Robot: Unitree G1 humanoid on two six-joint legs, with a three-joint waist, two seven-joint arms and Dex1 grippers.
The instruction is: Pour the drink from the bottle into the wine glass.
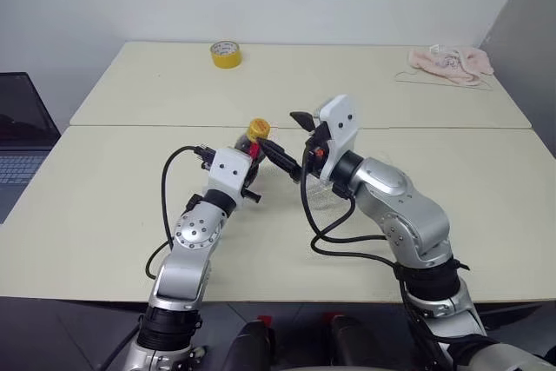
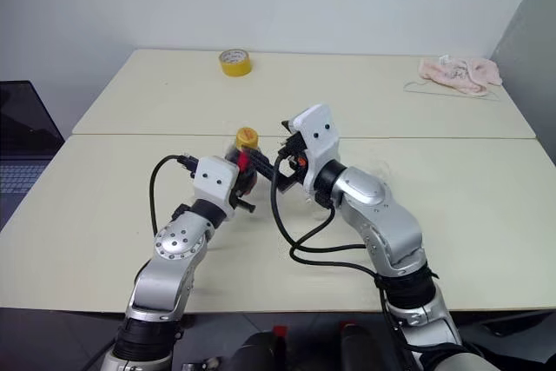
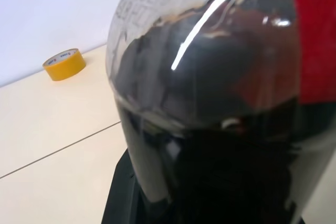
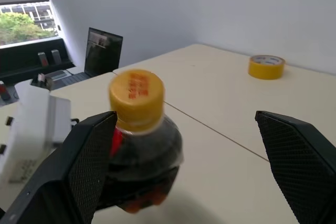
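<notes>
My left gripper (image 1: 246,165) is shut on the belly of the bottle (image 1: 251,147) and holds it upright just above the table. The bottle is small and clear, with a yellow cap (image 4: 137,98) and a red strip at the neck. The dark drink (image 3: 220,108) fills most of the belly. My right gripper (image 1: 290,137) stands open right beside the cap, one finger (image 4: 86,166) close to the bottle's side and the other finger (image 4: 296,156) well clear. Behind my right forearm a clear shape (image 1: 324,194) looks like the wine glass, mostly hidden.
A yellow tape roll (image 1: 226,54) lies at the far side of the table. A pink cloth (image 1: 452,63) lies at the far right corner. A laptop (image 1: 17,141) sits off the table's left edge. A seam (image 1: 130,126) crosses the table top.
</notes>
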